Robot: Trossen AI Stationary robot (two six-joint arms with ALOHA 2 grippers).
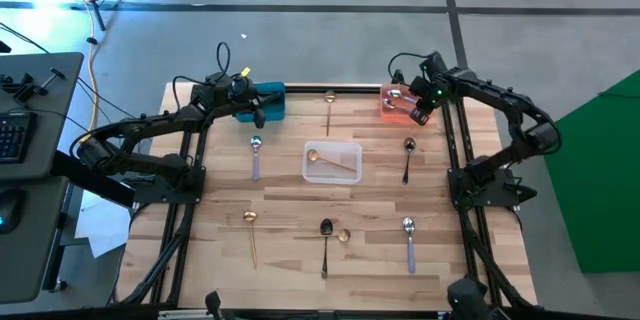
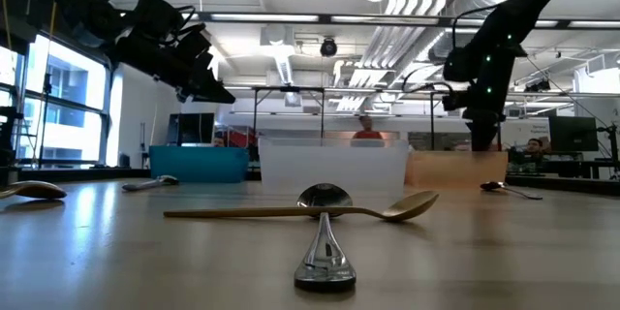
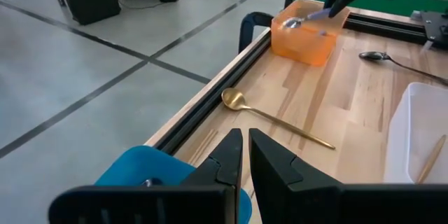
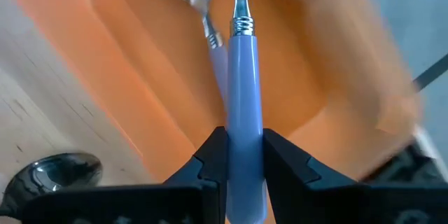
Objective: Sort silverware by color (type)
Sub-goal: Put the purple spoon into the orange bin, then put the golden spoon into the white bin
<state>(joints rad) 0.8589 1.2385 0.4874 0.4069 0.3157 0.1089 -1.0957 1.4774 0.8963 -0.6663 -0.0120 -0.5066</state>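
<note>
The right gripper is pinching a lilac-handled spoon by its handle, over the orange bin at the far right corner of the table, while the left gripper, fingers pressed together, hangs above the blue bin.

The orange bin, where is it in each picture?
High view: the orange plastic bin sits at the table's far edge, under the right gripper.
Low view: right of the clear bin, pale orange.
Left wrist view: far along the table rail.
Right wrist view: fills the picture.
Shared landmark: the lilac-handled spoon held over it.
</note>
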